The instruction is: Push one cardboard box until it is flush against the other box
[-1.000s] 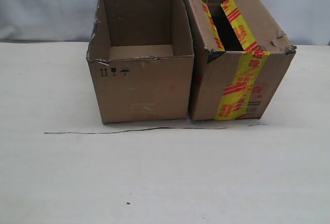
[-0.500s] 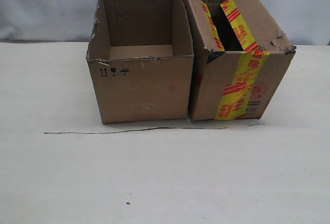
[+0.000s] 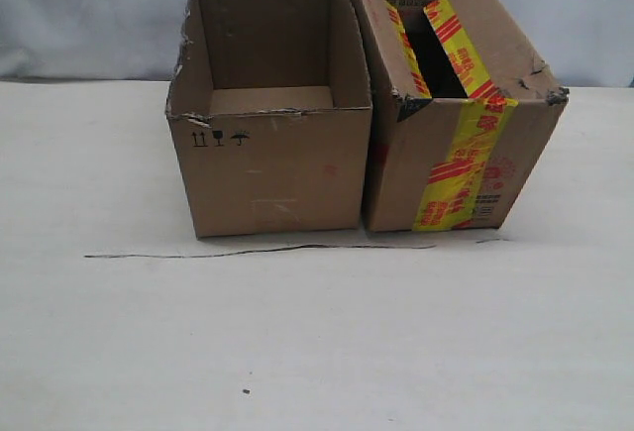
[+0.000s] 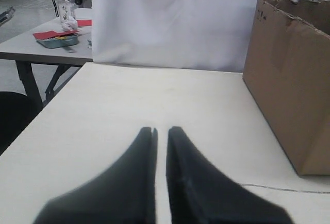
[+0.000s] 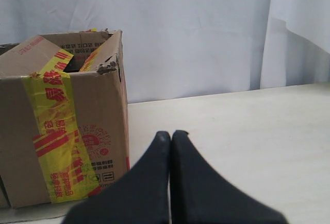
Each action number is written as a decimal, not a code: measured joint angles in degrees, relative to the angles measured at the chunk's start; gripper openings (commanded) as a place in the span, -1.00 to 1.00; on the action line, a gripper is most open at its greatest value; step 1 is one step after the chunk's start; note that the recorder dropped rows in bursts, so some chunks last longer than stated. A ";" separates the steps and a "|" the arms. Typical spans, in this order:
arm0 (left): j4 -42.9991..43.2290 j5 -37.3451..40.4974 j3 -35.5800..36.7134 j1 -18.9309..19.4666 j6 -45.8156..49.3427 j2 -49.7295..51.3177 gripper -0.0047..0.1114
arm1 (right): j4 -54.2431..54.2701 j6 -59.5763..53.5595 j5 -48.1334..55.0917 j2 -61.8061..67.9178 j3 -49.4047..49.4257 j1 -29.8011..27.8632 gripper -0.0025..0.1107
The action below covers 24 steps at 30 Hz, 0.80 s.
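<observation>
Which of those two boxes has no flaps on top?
The plain cardboard box, on the left in the exterior view: ragged open rim, no tape. The other box has flaps and yellow-and-red tape.

Left wrist view: the cardboard box (image 4: 289, 74) runs off the frame's edge, only one corner and one side showing, and its printed symbols (image 4: 261, 13) are out of view. The left gripper (image 4: 161, 130) is a dark blur, its base cut off. Right wrist view: the other box (image 5: 67, 110) is clipped at the edge, its small print (image 5: 105, 175) illegible. Exterior view: between the flaps (image 3: 381, 30), just blackness, and shadow hides whether the boxes touch all the way down.
</observation>
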 measured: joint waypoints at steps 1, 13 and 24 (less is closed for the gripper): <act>-0.01 0.00 0.00 0.00 0.00 0.00 -0.92 | 0.00 0.00 0.00 0.00 0.00 0.00 -0.96; -0.34 -0.10 0.00 0.00 0.13 0.00 -0.92 | 0.00 0.00 0.00 0.00 0.00 0.00 -0.96; -0.46 -0.10 0.00 0.00 0.23 0.00 -0.92 | 0.00 0.00 0.00 0.00 0.00 0.00 -0.96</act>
